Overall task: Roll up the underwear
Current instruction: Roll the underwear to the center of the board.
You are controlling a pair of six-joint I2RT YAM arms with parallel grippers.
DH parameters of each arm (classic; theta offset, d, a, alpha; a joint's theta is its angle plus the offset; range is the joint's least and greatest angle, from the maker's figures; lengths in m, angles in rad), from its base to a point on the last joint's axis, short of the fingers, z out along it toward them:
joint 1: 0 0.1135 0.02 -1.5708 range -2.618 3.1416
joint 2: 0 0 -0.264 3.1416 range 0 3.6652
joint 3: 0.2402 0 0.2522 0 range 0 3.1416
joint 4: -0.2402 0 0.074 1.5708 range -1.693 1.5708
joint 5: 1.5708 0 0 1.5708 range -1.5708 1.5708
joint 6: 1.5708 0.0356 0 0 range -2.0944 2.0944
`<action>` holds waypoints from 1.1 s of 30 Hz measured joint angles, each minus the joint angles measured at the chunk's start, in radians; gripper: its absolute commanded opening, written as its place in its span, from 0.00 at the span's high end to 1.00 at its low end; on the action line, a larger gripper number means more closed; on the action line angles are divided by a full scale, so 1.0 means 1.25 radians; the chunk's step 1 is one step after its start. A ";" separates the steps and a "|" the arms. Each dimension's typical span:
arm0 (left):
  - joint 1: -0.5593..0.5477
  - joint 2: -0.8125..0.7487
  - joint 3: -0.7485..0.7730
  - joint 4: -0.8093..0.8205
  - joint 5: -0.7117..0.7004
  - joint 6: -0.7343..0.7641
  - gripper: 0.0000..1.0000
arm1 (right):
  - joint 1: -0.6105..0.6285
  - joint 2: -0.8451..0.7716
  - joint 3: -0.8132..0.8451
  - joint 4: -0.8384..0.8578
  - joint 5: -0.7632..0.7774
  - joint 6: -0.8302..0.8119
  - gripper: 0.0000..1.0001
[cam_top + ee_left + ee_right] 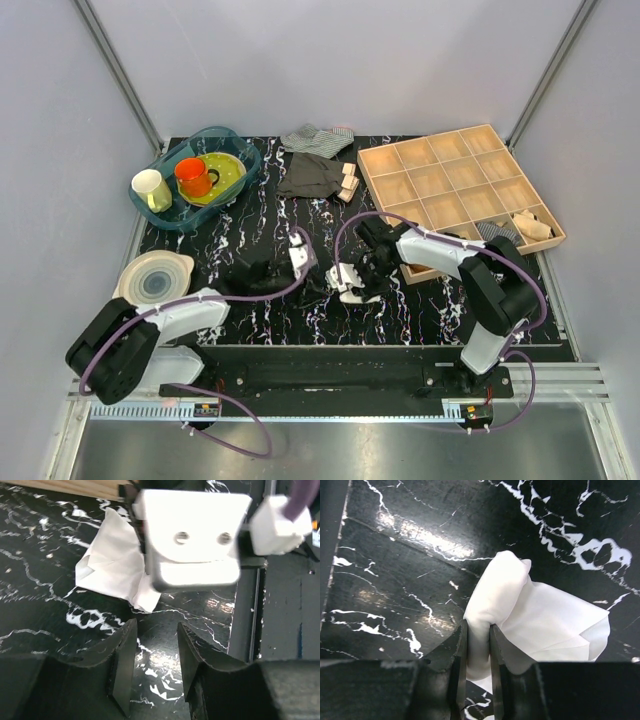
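Note:
The underwear is a small white cloth lying on the black marbled table, near the middle of the top view. One edge is bunched into a thick fold. My right gripper is shut on that fold, with cloth filling the gap between its fingers. My left gripper hovers just left of it, open, with only bare table between its fingers. In the left wrist view the underwear lies ahead, partly hidden behind the right gripper's white housing.
A wooden compartment tray stands at the back right, close behind the right arm. A dark grey garment, a striped cloth and small wooden blocks lie at the back. A blue bin with cups and a plate sit left.

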 measured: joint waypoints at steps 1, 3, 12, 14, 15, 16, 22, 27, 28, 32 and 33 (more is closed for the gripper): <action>-0.020 0.005 0.001 0.001 -0.004 0.023 0.59 | -0.003 -0.002 -0.002 -0.004 -0.002 0.009 0.82; -0.069 0.028 0.009 -0.002 -0.026 0.071 0.58 | -0.008 -0.009 -0.009 -0.014 -0.006 0.030 0.82; -0.229 0.118 0.043 -0.030 -0.169 0.218 0.54 | -0.040 -0.030 -0.027 -0.049 -0.021 0.100 0.82; -0.257 0.118 0.046 -0.032 -0.212 0.240 0.53 | -0.051 -0.030 -0.030 -0.054 -0.024 0.109 0.82; -0.269 0.118 0.052 -0.041 -0.231 0.253 0.53 | -0.057 -0.030 -0.032 -0.055 -0.027 0.112 0.82; -0.279 0.118 0.060 -0.049 -0.244 0.267 0.53 | -0.062 -0.030 -0.034 -0.056 -0.031 0.115 0.82; -0.311 0.180 0.144 -0.098 -0.320 0.341 0.52 | -0.087 -0.030 -0.038 -0.061 -0.044 0.130 0.82; -0.333 0.239 0.194 -0.124 -0.377 0.382 0.52 | -0.120 -0.029 -0.046 -0.089 -0.038 0.126 0.82; -0.334 0.246 0.203 -0.127 -0.388 0.388 0.52 | -0.126 -0.029 -0.046 -0.094 -0.038 0.127 0.82; -0.346 0.251 0.208 -0.124 -0.432 0.393 0.52 | -0.134 -0.029 -0.046 -0.102 -0.038 0.126 0.82; -0.350 0.247 0.201 -0.114 -0.444 0.390 0.52 | -0.134 -0.029 -0.046 -0.103 -0.040 0.126 0.82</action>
